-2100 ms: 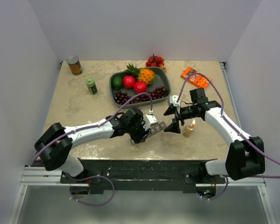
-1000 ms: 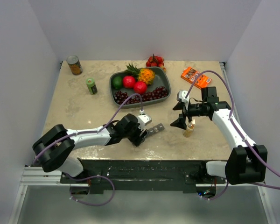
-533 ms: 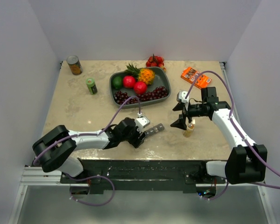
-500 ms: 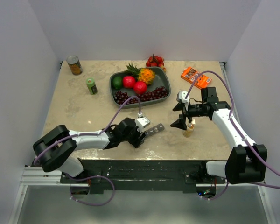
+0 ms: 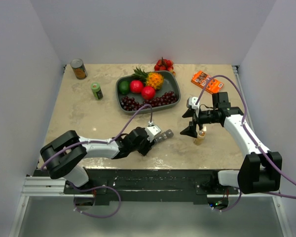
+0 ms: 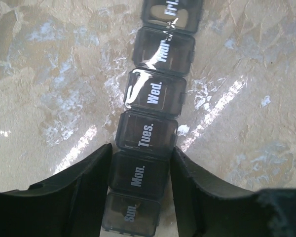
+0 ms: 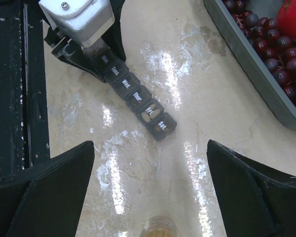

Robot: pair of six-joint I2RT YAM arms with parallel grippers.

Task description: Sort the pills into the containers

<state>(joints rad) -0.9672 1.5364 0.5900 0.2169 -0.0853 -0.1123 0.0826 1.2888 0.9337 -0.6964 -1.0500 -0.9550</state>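
Here the marbled surface (image 5: 84, 118) carries a grey fruit tray (image 5: 174, 83) at its back. The left gripper (image 6: 140, 165) has its jaws clamped on the Sun-Mon end of the containers (image 6: 150, 128), which lie flat near the front edge. The right gripper (image 7: 150, 145) hangs with jaws wide apart above a small bottle (image 5: 200, 137).

Seven containers (image 7: 136, 96), one fruit tray (image 7: 255, 66), two cans (image 5: 79, 68), one bottle (image 5: 200, 136).

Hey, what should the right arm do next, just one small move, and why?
Probably lower the open right tool around the small bottle just below it and close. The left tool grips the pill organizer at its Mon end.
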